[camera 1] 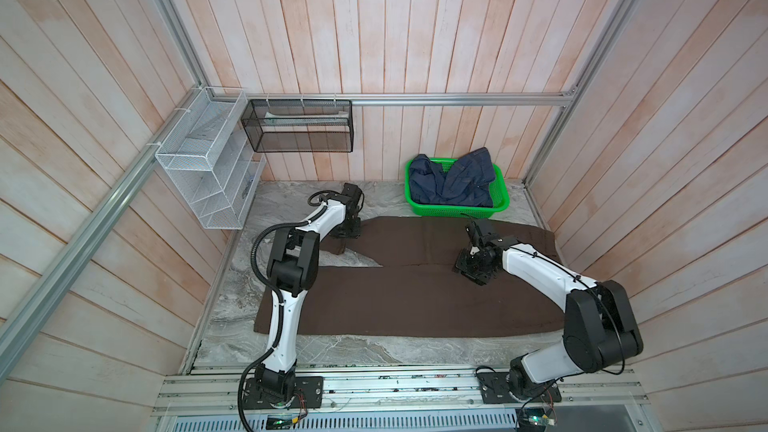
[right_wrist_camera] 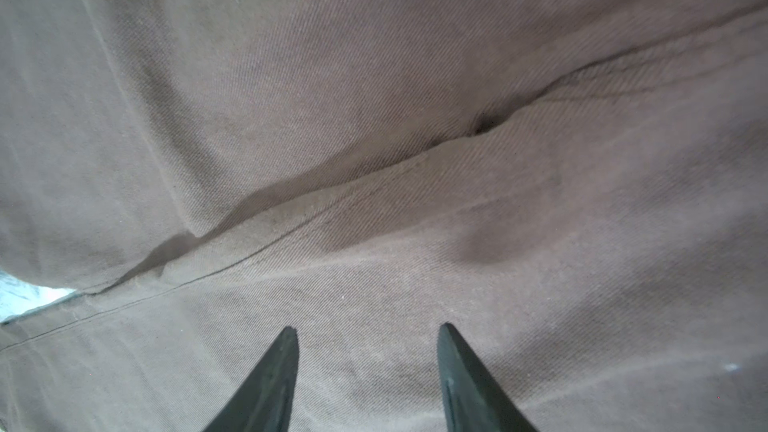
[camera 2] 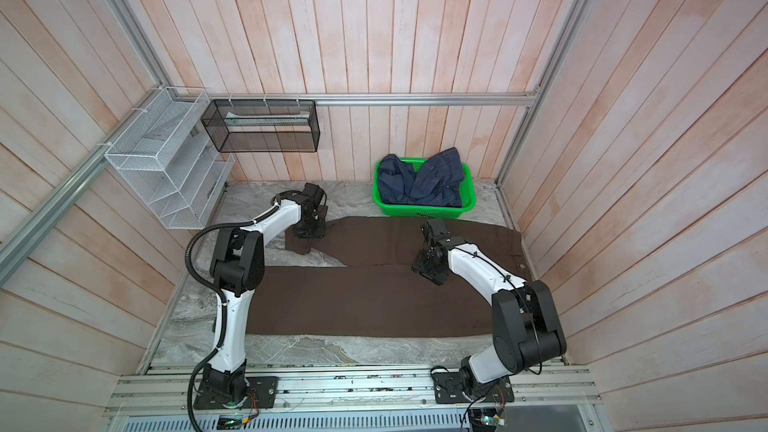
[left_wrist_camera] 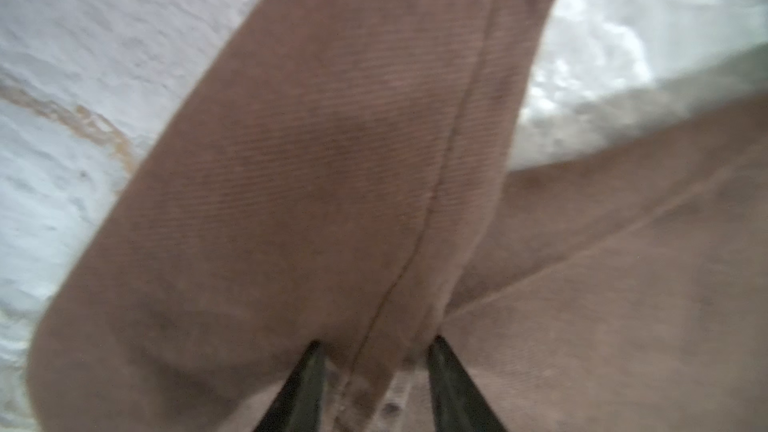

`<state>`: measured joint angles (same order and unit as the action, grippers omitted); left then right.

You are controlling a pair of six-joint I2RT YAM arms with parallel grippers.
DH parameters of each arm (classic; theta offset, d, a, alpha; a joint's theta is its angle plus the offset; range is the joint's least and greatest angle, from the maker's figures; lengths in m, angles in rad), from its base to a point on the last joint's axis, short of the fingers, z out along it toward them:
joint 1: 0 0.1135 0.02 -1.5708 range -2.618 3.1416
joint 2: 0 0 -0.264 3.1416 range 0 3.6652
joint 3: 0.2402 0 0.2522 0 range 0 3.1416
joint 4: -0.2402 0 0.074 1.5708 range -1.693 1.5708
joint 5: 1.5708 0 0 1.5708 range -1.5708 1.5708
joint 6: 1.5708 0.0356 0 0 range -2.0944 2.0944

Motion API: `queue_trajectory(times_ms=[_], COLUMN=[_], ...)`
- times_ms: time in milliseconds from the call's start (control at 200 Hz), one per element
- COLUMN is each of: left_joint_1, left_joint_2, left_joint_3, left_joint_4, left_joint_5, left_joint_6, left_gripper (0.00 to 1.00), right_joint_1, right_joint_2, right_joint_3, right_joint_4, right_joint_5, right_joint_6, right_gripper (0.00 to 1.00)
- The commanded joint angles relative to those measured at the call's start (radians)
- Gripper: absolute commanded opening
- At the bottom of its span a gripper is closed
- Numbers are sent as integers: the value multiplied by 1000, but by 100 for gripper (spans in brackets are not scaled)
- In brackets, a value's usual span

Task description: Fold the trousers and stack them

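Note:
The dark brown trousers (camera 1: 415, 301) (camera 2: 374, 301) lie spread across the marble table, legs pointing left and waist at the right. The near leg lies flat; the far leg angles toward the back left. My left gripper (camera 1: 343, 238) (camera 2: 306, 238) points down at the far leg's cuff. In the left wrist view a bunched fold with a seam (left_wrist_camera: 332, 160) runs between the two fingers, and the left gripper (left_wrist_camera: 376, 344) is closing on it. My right gripper (camera 1: 473, 276) (camera 2: 430, 274) hovers over the upper far leg near the crotch. Its fingers stand apart over flat cloth (right_wrist_camera: 374, 118), so the right gripper (right_wrist_camera: 368, 328) is open.
A green basket (camera 1: 457, 211) at the back right holds a crumpled navy denim garment (camera 1: 453, 180), just behind the trousers. A white wire rack (camera 1: 203, 168) and a black mesh rack (camera 1: 299, 126) hang on the back-left walls. Bare marble (camera 1: 332, 351) runs along the front edge.

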<state>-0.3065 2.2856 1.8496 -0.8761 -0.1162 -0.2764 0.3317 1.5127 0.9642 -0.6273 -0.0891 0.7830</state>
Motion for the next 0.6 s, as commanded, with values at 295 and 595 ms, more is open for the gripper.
queue_trajectory(times_ms=[295, 595], left_joint_1=[59, 222], left_joint_2=[-156, -229], left_joint_3=[-30, 73], left_joint_4=[-45, -102], left_joint_5=[-80, -30], left_joint_6=[-10, -21], left_gripper=[0, 0], right_joint_1=[7, 6], right_joint_2=[45, 52], right_joint_3=[27, 19], right_joint_4=[11, 22], right_joint_5=[-20, -30], right_joint_6=[-1, -1], right_gripper=[55, 54])
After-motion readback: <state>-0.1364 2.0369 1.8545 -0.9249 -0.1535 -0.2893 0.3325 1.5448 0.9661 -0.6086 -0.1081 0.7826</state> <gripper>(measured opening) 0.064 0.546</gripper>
